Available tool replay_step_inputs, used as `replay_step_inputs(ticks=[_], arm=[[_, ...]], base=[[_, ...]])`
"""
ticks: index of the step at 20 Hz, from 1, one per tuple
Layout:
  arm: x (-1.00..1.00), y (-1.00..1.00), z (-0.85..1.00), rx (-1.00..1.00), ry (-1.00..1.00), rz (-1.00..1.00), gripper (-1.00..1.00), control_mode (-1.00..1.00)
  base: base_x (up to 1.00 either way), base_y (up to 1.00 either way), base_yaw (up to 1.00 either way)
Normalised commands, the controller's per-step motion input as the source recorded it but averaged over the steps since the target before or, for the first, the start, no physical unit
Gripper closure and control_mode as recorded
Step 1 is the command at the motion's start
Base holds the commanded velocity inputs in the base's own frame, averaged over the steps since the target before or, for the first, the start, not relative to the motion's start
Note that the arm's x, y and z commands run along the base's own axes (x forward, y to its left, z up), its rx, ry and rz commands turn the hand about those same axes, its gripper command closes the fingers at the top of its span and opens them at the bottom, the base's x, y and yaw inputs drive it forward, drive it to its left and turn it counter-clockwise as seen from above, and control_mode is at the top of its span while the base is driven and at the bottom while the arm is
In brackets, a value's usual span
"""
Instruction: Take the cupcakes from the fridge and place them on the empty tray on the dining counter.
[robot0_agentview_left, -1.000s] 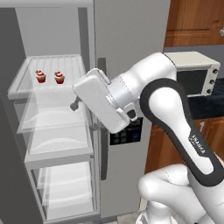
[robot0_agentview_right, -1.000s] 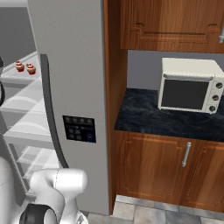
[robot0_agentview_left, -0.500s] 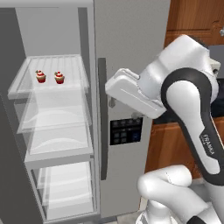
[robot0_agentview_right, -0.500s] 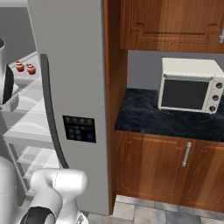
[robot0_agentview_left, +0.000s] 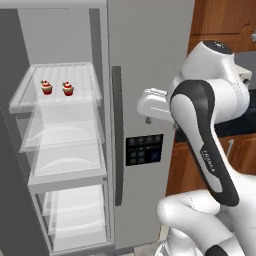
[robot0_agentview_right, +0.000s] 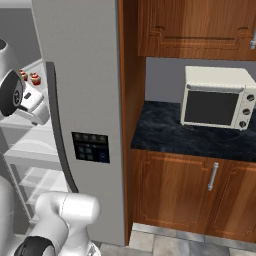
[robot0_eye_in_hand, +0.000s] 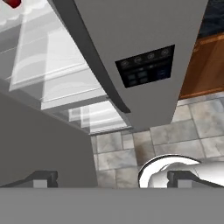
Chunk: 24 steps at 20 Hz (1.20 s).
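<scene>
We see the fridge (robot0_agentview_left: 150, 60) with its left compartment open. The two cupcakes (robot0_agentview_left: 57, 88) stand side by side on the top translucent shelf (robot0_agentview_left: 75, 75). The gripper (robot0_eye_in_hand: 111, 179) hangs in front of the shut right door, near the dark handle (robot0_agentview_left: 117, 135) and above the dispenser panel (robot0_agentview_left: 144, 149) — its fingers are spread wide and hold nothing. The shut door does not stand between gripper and cupcakes. To the right, a toaster oven (robot0_agentview_right: 220, 97) sits on the wall counter (robot0_agentview_right: 195, 135).
</scene>
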Motion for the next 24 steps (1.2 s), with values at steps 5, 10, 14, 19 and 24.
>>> replay_step_inputs(ticks=[5, 10, 14, 19, 24], arm=[[0.27, -0.37, -0.38, -0.03, 0.0, -0.01, -1.0, -1.0], [0.25, -0.17, -0.34, 0.0, 0.0, 0.0, -1.0, -1.0], [0.03, 0.0, -0.12, 0.0, 0.0, 0.0, -1.0, -1.0], [-0.2, 0.02, -0.02, 0.0, 0.0, 0.0, -1.0, 1.0], [0.0, 0.0, 0.0, 0.0, 0.0, 0.0, -1.0, 1.0]], base=[[0.0, 0.0, 0.0], [0.0, 0.0, 0.0], [0.0, 0.0, 0.0], [-0.27, 0.11, 0.0], [-0.35, 0.83, 0.0]])
